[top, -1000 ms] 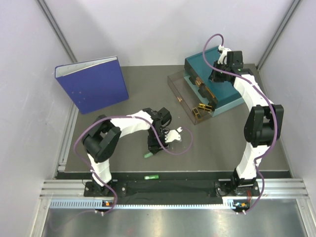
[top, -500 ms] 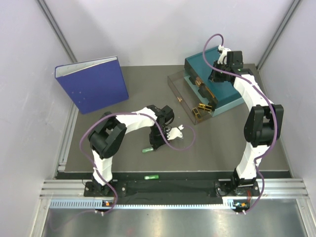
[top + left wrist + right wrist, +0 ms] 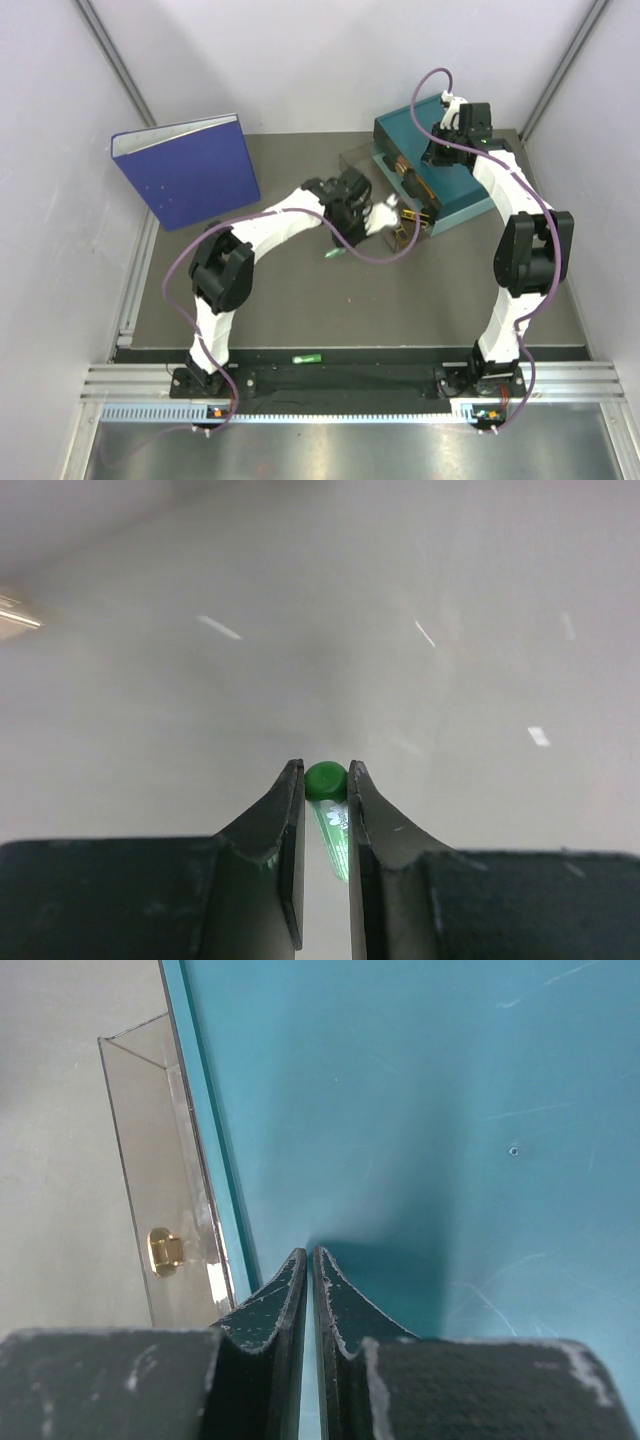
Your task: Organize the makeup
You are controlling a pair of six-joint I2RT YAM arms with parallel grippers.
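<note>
With gold cases [image 3: 412, 215] in the clear drawer [image 3: 140, 1150], the left tool [image 3: 324, 770] pinches one green capsule [image 3: 326, 784], the right tool [image 3: 312, 1253] sits closed and empty, and a second capsule [image 3: 307, 357] waits at the bench's near edge.

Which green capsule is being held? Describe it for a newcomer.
Find the teal drawer box at the far right, its clear drawer pulled out. Beside that drawer the left gripper pinches a small green capsule. The other green capsule lies loose at the near edge.

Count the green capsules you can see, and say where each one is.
2. One green capsule is held in the left gripper; the other capsule lies at the near edge of the table. Others may be hidden.
</note>
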